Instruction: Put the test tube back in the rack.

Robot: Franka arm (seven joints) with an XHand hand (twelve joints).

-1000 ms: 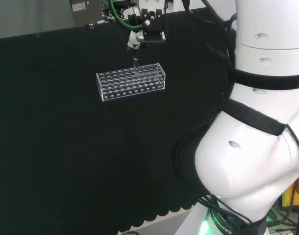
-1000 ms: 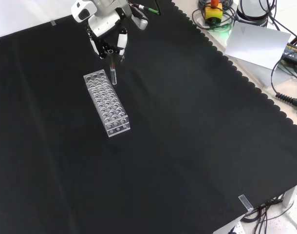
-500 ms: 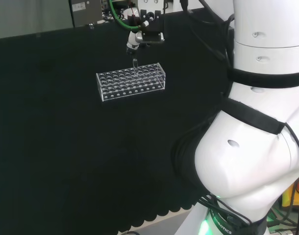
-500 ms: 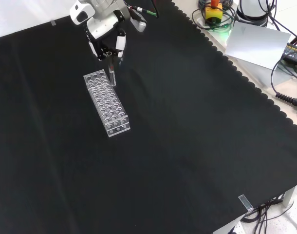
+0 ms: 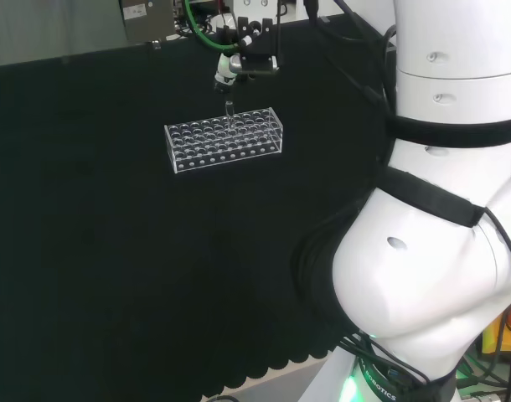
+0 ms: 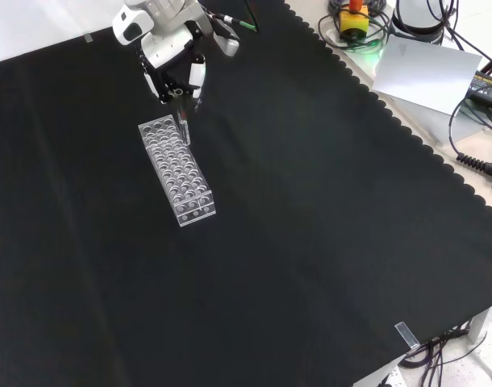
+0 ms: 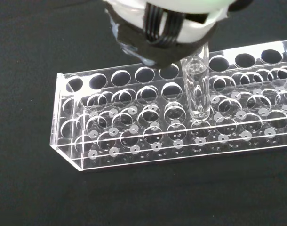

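A clear test tube [image 7: 198, 89] hangs upright, its top pinched in the fingers of the black and white hand [image 6: 172, 60], which is shut on it. The tube's rounded lower end stands over the holes of the clear plastic rack [image 7: 134, 141], near one long edge. I cannot tell whether the tip has entered a hole. In the front view the tube [image 6: 183, 129] is at the far end of the rack [image 6: 181, 181]. In the head view the hand [image 5: 243, 59] is just behind the rack [image 5: 224, 141], with the tube [image 5: 229, 113] at its back edge. The rack's other holes look empty.
The rack stands alone on black cloth [image 6: 294, 226]. Cables, a white sheet [image 6: 423, 68] and a yellow and red button box [image 6: 355, 18] lie beyond the cloth's scalloped edge at the front view's upper right. The arm's white links [image 5: 440, 209] take up the head view's right.
The hand and the tube have shifted slightly to the left in the front view, bringing the tube from beside the rack's edge to over its holes. The rack has not moved.
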